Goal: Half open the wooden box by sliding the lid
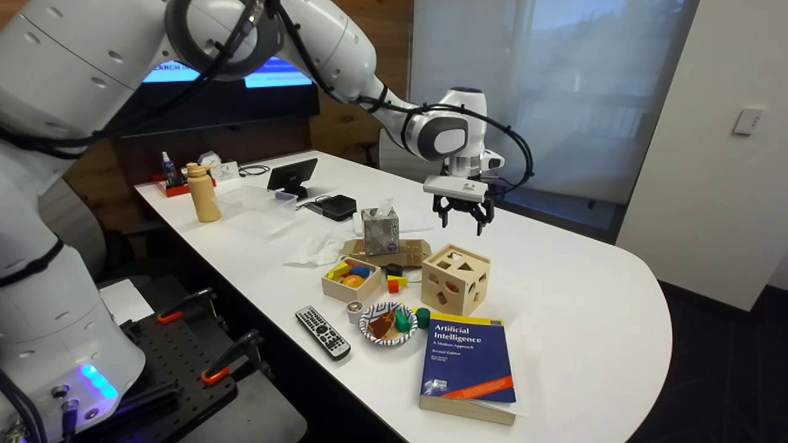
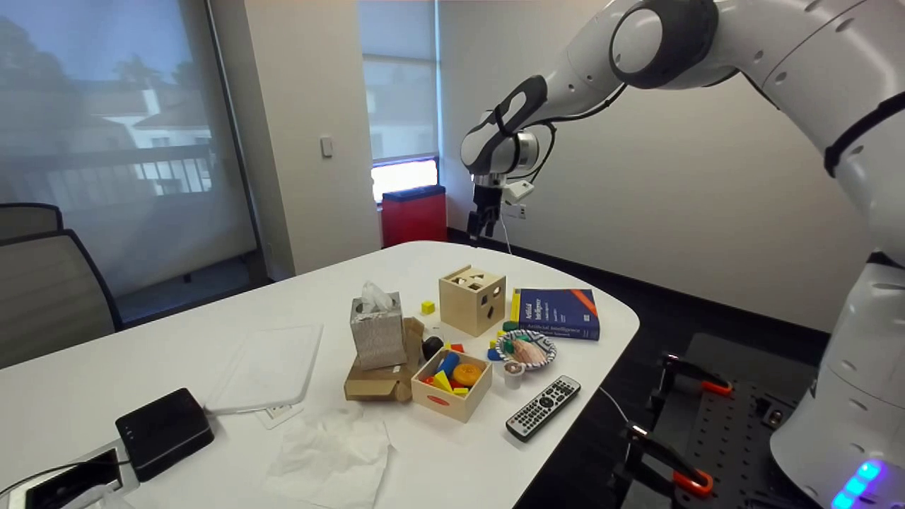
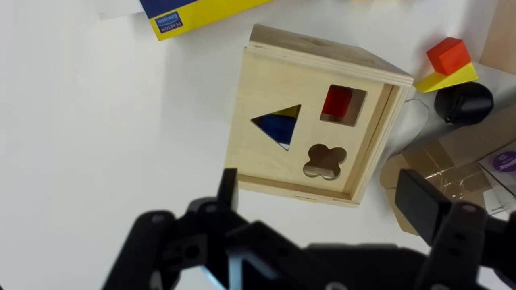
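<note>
Since the lid (image 3: 307, 131) likely awaits sliding, an empty, wide-spread gripper (image 1: 462, 227) hangs above the wooden box (image 2: 466, 305), inside the worktop's (image 1: 591, 320) edges.

1. I see open air between the spread gripper (image 1: 462, 226) and the wooden box (image 1: 460, 300).
2. The box rises around the lid (image 3: 308, 125) on three sides; the left, in the wrist view, faces bare table (image 3: 189, 121), with room to pass.
3. The book (image 1: 468, 363) blocks one side.
4. A red block (image 3: 448, 56), cardboard (image 3: 453, 183) and tall tissue box (image 1: 380, 234) crowd another.
</note>
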You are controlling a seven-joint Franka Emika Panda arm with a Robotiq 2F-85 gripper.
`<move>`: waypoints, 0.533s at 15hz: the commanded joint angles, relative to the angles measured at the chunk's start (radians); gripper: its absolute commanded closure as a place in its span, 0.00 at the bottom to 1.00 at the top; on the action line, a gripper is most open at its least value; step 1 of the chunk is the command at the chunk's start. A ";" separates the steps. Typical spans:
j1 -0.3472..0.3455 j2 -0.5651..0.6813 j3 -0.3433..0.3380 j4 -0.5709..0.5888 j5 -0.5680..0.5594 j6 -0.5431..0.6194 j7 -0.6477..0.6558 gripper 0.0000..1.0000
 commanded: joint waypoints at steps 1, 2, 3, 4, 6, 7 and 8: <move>-0.030 0.114 0.042 0.147 0.002 -0.036 0.005 0.00; -0.033 0.144 0.049 0.177 0.002 -0.040 0.008 0.00; -0.038 0.167 0.057 0.200 0.003 -0.045 0.007 0.00; -0.038 0.190 0.063 0.222 0.003 -0.051 0.008 0.00; -0.037 0.237 0.070 0.269 0.001 -0.069 0.013 0.00; -0.037 0.258 0.074 0.290 0.000 -0.077 0.015 0.00; -0.035 0.277 0.074 0.309 -0.002 -0.085 0.019 0.00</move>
